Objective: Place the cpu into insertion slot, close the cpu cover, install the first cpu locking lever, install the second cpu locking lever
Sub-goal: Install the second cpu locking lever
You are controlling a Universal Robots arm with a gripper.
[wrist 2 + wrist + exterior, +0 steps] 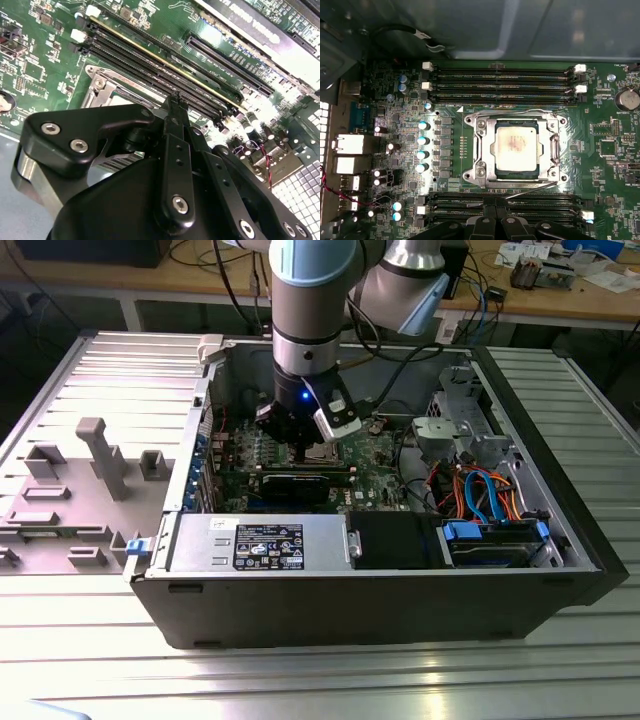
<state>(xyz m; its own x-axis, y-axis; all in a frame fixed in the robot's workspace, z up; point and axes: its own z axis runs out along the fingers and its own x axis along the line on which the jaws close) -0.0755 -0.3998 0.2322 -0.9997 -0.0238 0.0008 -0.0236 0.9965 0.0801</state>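
We see a ribbed grey metal surface that carries an open black desktop computer case, which takes most of the middle of the surface. On the surface near its edge at the exterior view's left stands a flat grey plastic fixture with upright blocks. The grey and light-blue robot arm comes down into the case from above.

Inside the case lies the large green motherboard, and along the case's front wall sits a long silver power supply box with a black label. Beside it, toward the exterior view's right, there are orange and blue cables.

The black tool hangs low over the motherboard, just beside the socket, above the long black memory slots on one side of it. In both wrist views its fingers stand pressed together, so the tool is closed and grips nothing that we can see.

The insertion slot, a square socket with a silvery metal rim, lies between two groups of memory slots. The cpu cover, a thin silvery metal frame plate with a square window, lies flat down over the socket. The cpu, a small flat square chip with a dull silver-grey top, sits in the slot and shows through the window. One thin wire lever lies along the socket's side; we cannot tell if it is hooked. The other stands raised, slanting out over the memory slots by the tool.
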